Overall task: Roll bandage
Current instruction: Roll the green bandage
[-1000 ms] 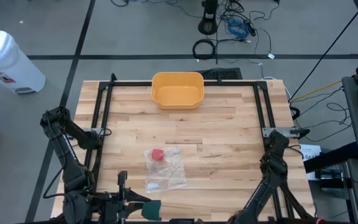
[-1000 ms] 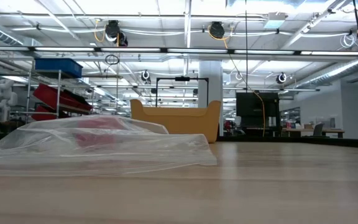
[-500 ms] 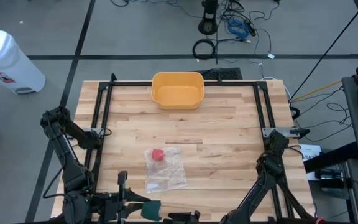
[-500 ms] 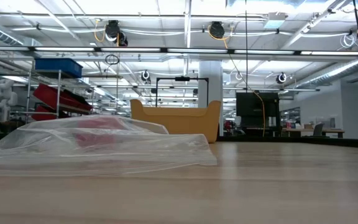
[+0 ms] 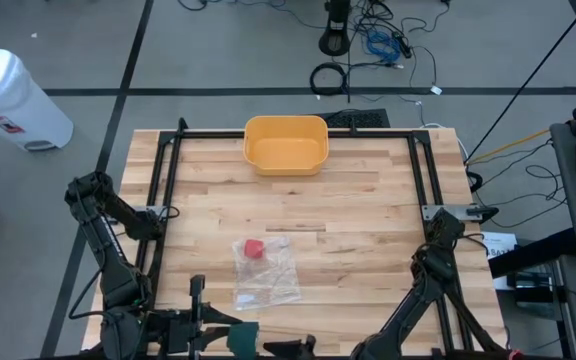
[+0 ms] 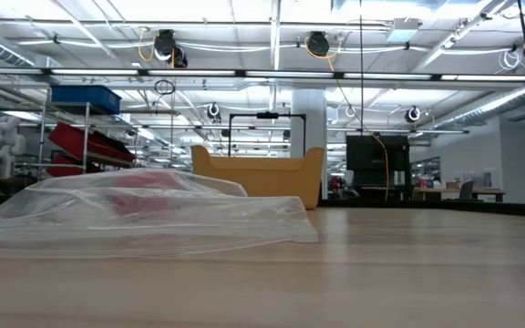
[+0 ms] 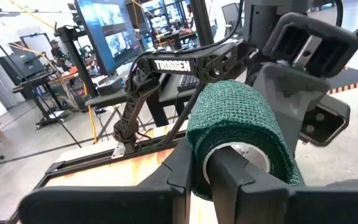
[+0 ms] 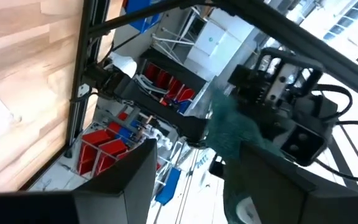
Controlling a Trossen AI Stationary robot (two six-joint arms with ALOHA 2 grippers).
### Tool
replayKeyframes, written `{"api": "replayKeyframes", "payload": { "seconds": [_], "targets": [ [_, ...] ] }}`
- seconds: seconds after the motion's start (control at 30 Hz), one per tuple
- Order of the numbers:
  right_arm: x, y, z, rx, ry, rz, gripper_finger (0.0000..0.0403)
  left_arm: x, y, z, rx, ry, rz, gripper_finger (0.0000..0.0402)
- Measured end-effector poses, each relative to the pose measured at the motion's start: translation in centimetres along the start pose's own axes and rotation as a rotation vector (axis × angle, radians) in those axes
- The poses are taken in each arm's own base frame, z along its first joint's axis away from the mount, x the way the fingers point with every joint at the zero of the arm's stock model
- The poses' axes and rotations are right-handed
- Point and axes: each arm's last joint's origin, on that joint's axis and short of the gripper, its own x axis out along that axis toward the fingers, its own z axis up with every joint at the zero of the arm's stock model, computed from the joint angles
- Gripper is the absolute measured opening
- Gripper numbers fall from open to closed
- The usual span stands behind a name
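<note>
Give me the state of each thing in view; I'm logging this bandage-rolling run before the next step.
green bandage roll: rolled up, held by the left gripper at the near table edge
right gripper: fingers open, near the roll
plastic bag: flat on the table, red item inside
yellow bin: upright, empty

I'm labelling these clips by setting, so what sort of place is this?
Probably a robotics lab or workshop: a wooden work table inside a black metal frame, cables strewn on the concrete floor, and storage racks with red bins under industrial ceiling lights.
</note>
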Motion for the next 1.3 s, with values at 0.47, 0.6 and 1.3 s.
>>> {"api": "replayKeyframes", "payload": {
  "seconds": [0.47,0.6,1.3],
  "targets": [
    [0.8,-0.3,-0.1,-0.049,-0.094,-0.050,0.0212,0.1,0.1,0.0,0.003,0.003,0.005,0.0041],
    [0.7,-0.7,-0.2,-0.043,-0.093,-0.075,0.0212,0.2,0.1,0.0,0.002,0.003,0.007,0.0041],
    [1.5,-0.9,-0.6,0.020,-0.121,-0.105,0.0017,0.2,0.1,-0.1,0.007,0.006,0.007,0.0041]
  ]
}}
